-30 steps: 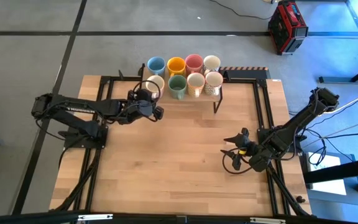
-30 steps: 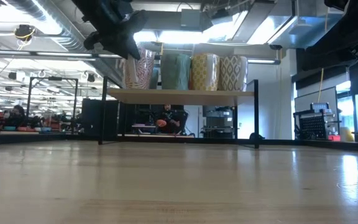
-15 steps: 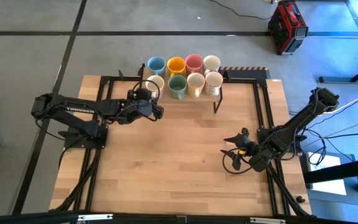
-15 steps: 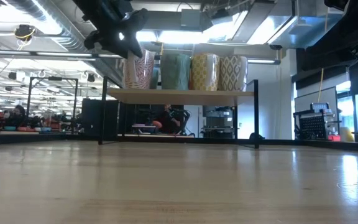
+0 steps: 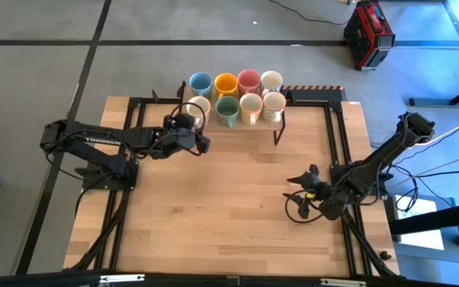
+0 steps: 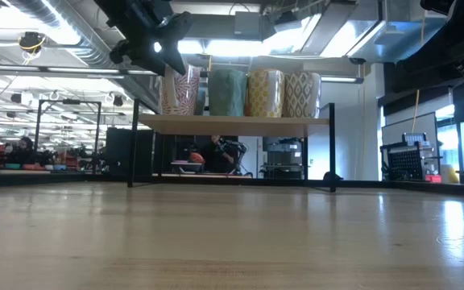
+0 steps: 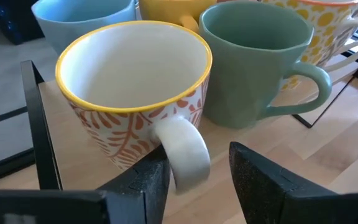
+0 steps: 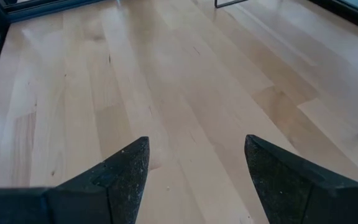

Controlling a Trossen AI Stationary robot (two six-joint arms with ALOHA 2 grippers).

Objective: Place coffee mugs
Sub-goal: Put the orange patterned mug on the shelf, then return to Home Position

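Note:
Eight coffee mugs stand in two rows on a raised wooden shelf (image 6: 232,122) at the table's far edge. The white mug with an orange leaf pattern (image 7: 132,93) is at the near row's left end, bottom down, beside the green mug (image 7: 257,62). My left gripper (image 7: 197,177) is open at this patterned mug, one finger on each side of its handle (image 7: 185,152). In the high view my left gripper (image 5: 188,126) is just in front of that mug (image 5: 198,105). My right gripper (image 5: 295,194) hangs open over the table's right half, with nothing between its fingers. My left gripper has the patterned mug's handle between its open fingers, coming from the table's near side and slanting down. There is a clear gap on one side. On the other side I cannot tell whether the finger (image 7: 148,183) touches the handle.
The shelf stands on thin black legs (image 6: 134,145) with open space beneath. Black frame rails (image 5: 337,135) run along the table's sides. The wooden tabletop (image 5: 229,199) between the arms is bare. A red case (image 5: 367,33) sits on the floor beyond the table.
My left gripper has opened and let go of the patterned mug's handle, staying where it was. The mug stands still on the shelf.

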